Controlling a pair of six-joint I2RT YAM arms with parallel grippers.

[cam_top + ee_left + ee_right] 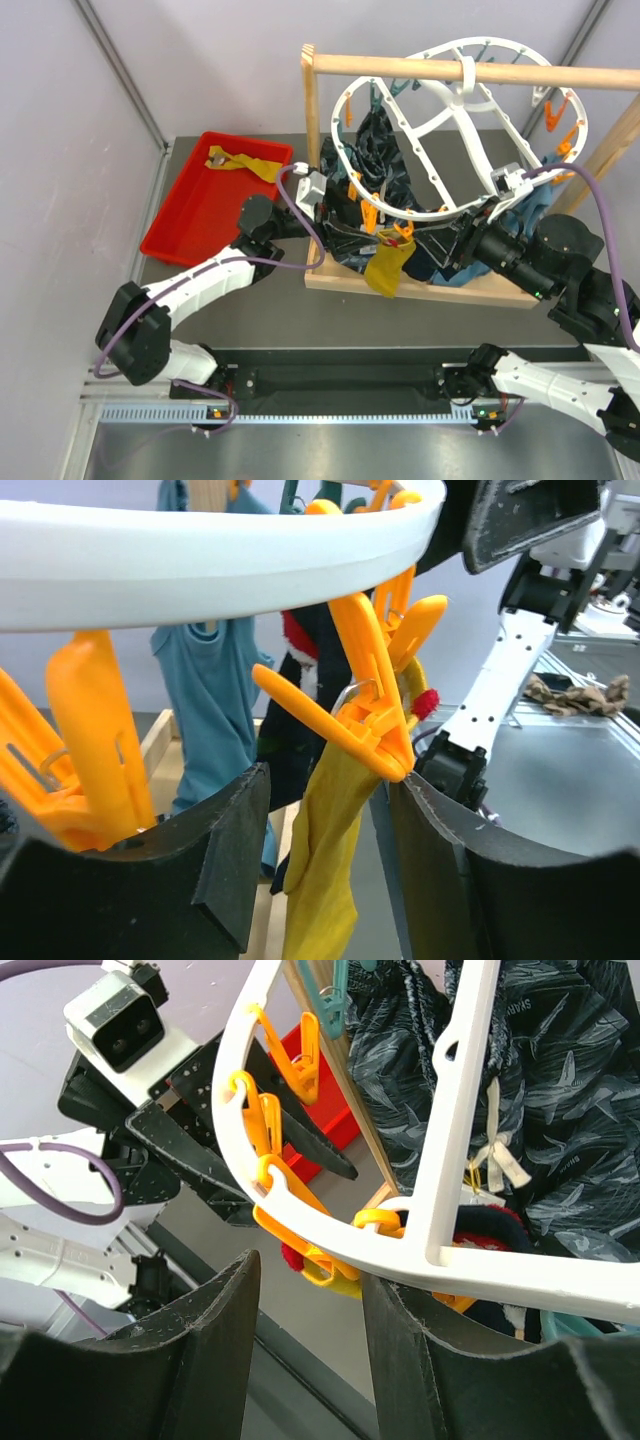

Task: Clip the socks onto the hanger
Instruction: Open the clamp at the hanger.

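Top external: hanger (464, 95) hung by its hook from the wooden rod (560, 73), frame tilted, near rim low. The clipped mustard sock (388, 266) hung from an orange peg (398, 234) on that near rim, long axis straight down. Left gripper (335, 212) sat just left of this peg. Right gripper (462, 240) sat just right of it, under the rim. Right looked the nearer. The second mustard sock (245, 165) lay at the far end of the red tray (185, 225), long axis across the tray, well apart from the hanger, on the left arm's side. Navy pair not made out against the dark patterned cloth (375, 140).

Left wrist: fingers (225, 850) spread, nothing gripped. The peg and its hanging sock lay dead ahead in the gap. Peg tip was close to one finger, contact uncertain. Judged: this sock pegged, and the left arm best placed to fetch the one in the tray.

Right wrist: fingers (205, 1330) spread and empty, white rim crossing just beyond the tips, contact unclear. The patterned cloth carried repeated pale lettering, too small to read surely. No other brand or label legible
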